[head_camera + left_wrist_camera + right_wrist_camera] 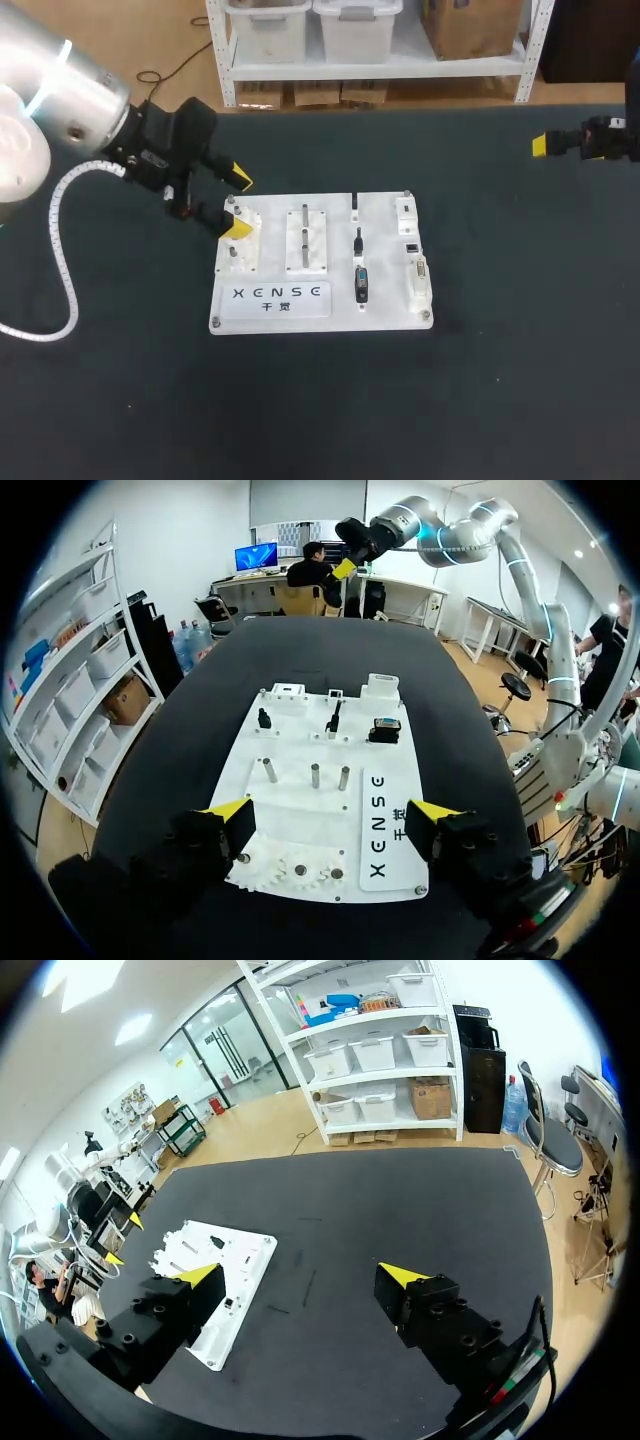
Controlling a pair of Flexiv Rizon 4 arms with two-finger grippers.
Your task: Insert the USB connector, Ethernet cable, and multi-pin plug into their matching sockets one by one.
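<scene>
The left gripper (238, 203) hangs over the left end of the white board (385, 300), its fingers released and wide apart with nothing between them. One yellow tip is above the board's corner and the other is off its edge, over the dark table (500, 350). In the left wrist view the board lies under and ahead of this gripper. The small white gears (295, 865) are nearest the fingers and the upright metal pegs (313, 773) come next. Beyond the pegs three dark plugs (333, 717) sit in a row, with white blocks (381, 687) behind them near the far edge. From above, the plugs line up on the board's right half, untouched by either arm. Which plug is which cannot be told. The right gripper (300, 1278) is well away over bare table near the right edge, fingers also spread and holding nothing, with the board off to one side of it
</scene>
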